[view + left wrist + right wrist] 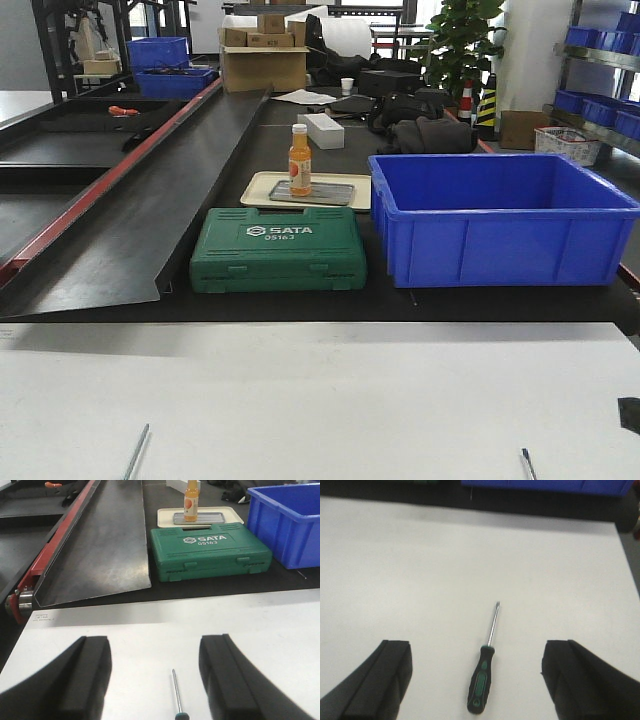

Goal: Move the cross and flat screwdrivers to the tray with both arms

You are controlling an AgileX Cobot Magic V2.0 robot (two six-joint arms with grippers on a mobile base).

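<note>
L pincer (154, 652) astride L screwdriver (176, 692), R pincer (477, 650) astride R screwdriver (481, 680), both spread

A green SATA tool case (278, 262) sits beyond the white worktop (320, 400), with a blue bin (500, 245) at its 3 o'clock. At its 12 o'clock, an orange bottle (300, 160) stands upright on a steel tray (335, 193) inside a beige tray (258, 188).

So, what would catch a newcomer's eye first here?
The big blue bin at the right, with the green SATA tool case beside it. Behind the case an orange bottle stands on a small steel tray. Nearer, on the white table, a green-and-black screwdriver lies between the right gripper's open fingers.
</note>
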